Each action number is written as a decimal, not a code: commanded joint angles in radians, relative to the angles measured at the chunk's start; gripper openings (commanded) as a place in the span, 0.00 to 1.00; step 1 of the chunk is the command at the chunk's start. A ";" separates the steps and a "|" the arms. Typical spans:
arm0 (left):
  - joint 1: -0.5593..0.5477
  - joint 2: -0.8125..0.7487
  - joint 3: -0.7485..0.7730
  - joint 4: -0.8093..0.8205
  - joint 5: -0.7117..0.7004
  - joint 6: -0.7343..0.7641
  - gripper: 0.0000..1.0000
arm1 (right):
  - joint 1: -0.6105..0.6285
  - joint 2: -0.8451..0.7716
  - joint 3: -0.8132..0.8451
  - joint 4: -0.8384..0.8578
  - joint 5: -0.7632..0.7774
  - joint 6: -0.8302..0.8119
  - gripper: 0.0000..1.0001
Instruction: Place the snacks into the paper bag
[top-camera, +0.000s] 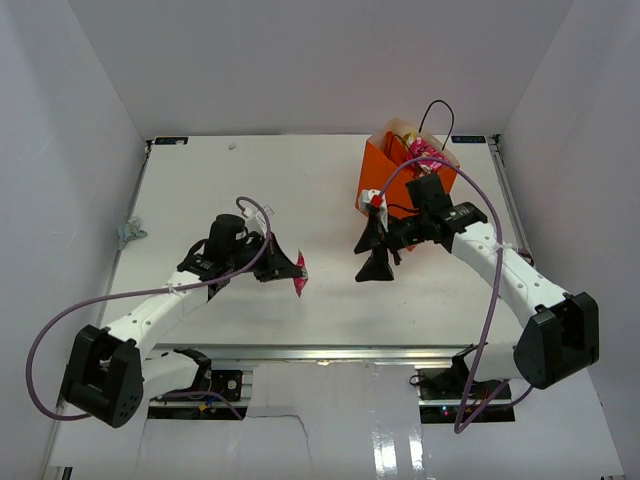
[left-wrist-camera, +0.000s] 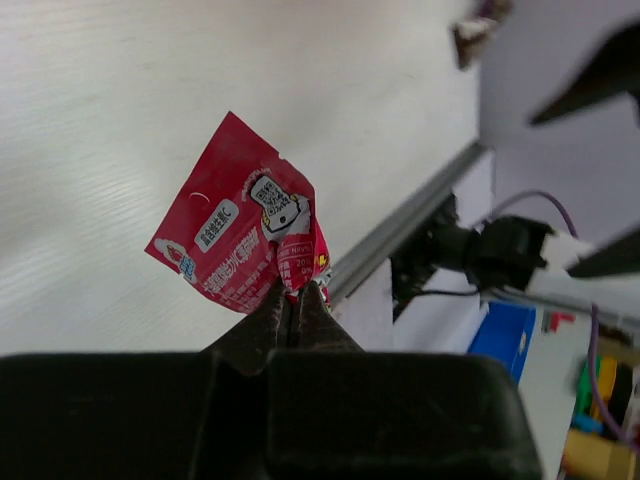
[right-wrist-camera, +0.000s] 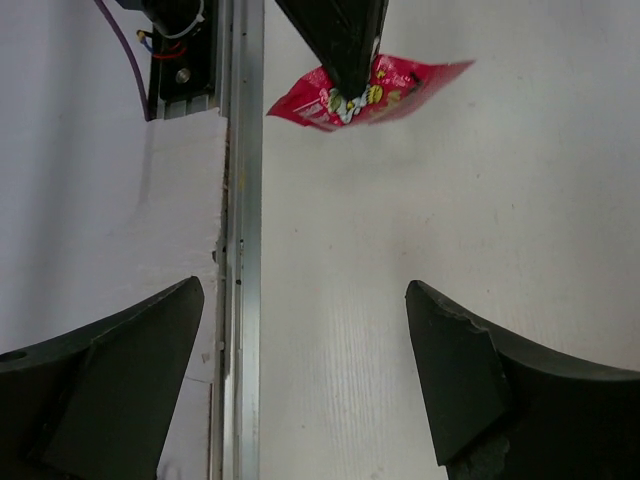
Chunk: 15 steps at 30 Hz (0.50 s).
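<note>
1. Near front-centre of table (top-camera: 200, 180), L gripper (top-camera: 296, 270) is pinched fully closed on a pink packet (top-camera: 300, 287), which seems lifted off the surface.
2. R gripper (top-camera: 373, 255) is wide open and empty, just beside paper bag (top-camera: 378, 170) by the far edge, right side. Snacks are visible inside.
3. Step: carry. Next move prob. needs a handover to the open R gripper, which sits in the path.
4. L wrist view shows the pinch on the packet's edge; only top view shows the bag.
</note>
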 joint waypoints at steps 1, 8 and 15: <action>-0.009 -0.106 -0.062 0.345 0.374 0.125 0.00 | 0.034 0.011 0.041 0.073 -0.129 -0.095 0.90; -0.017 -0.180 -0.089 0.395 0.598 0.218 0.00 | 0.152 0.036 0.122 -0.245 -0.064 -0.972 0.92; -0.041 -0.140 -0.090 0.390 0.663 0.220 0.00 | 0.218 0.083 0.225 -0.187 -0.025 -1.010 0.91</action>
